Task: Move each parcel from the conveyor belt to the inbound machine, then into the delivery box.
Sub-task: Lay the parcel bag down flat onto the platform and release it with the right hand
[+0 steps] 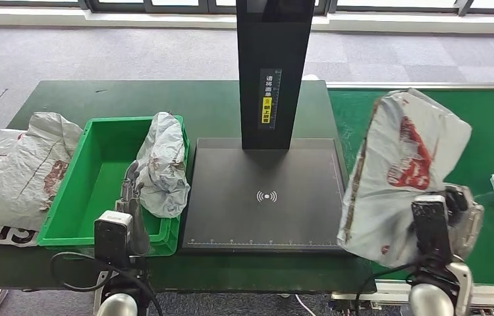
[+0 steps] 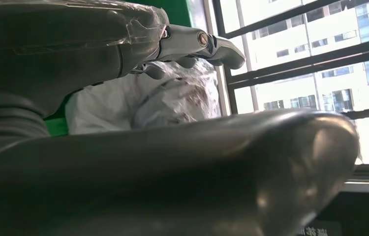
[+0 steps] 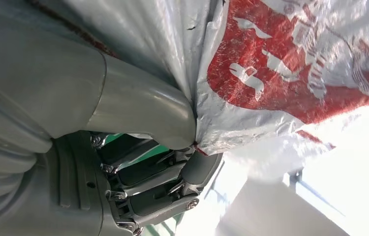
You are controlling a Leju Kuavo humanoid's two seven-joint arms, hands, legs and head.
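While the right robot hand [image 1: 458, 214] grips a parcel [image 1: 402, 164], the open left robot hand [image 1: 130, 191] hovers over the green bin [image 1: 73, 217] holding a crumpled parcel [image 1: 162, 164].

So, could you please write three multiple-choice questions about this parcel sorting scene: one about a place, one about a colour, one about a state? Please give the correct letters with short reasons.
1. Where is the crumpled grey parcel that the left hand reaches toward?
A. on the scanner plate
B. in the green bin
C. on the floor

2. What colour is the print on the parcel held by the right hand?
A. blue
B. yellow
C. red

3. What is the state of the scanner plate?
A. bare
B. holds a parcel
C. covered by a lid

Answers:
1 B, the parcel leans against the right wall of the green bin.
2 C, the held parcel shows red print in head and right wrist views.
3 A, nothing lies on the black plate.
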